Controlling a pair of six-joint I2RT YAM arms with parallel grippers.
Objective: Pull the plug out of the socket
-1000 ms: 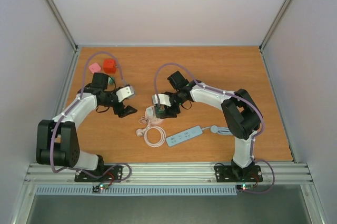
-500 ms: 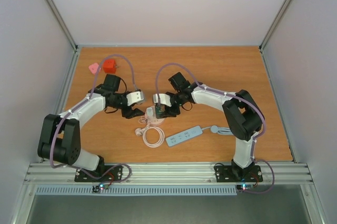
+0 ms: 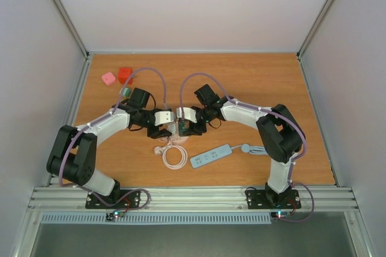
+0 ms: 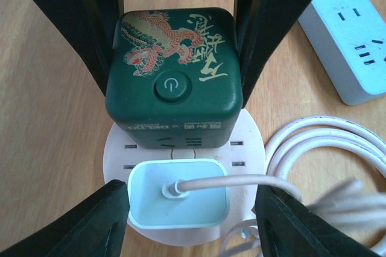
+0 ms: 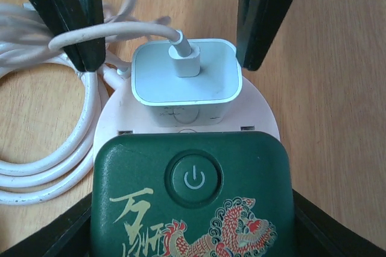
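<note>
1. The plug [image 4: 151, 206] is white and seated in the round pale socket [image 4: 241, 148], mid-table [image 3: 253, 82], between the two grippers.
2. The plug's flat back faces up, with the cable [image 4: 325, 142] leaving its centre and bending sideways to a loose coil just beside the socket. Its prong side is down in the socket and hidden.
3. The longer side of the plug's top face runs finger to finger across the left gripper [image 4: 193, 199].
4. The left gripper's jaws straddle the plug and have not clamped it. One finger [image 4: 90, 227] is at the plug's edge, and a gap shows on the other side.
5. A green cube [image 4: 175, 70] with a dragon print and a power button on top sits on the same socket, just beside the plug.
6. The right gripper [image 5: 190, 203] is clenched on the green cube, with a finger pressed against each side.
7. A pale blue power strip [image 3: 211, 155] lies near the coil, apart from the socket.
8. A red block [image 3: 125, 75] and a pink block [image 3: 108, 78] sit in the far left corner, well apart from the rest.
</note>
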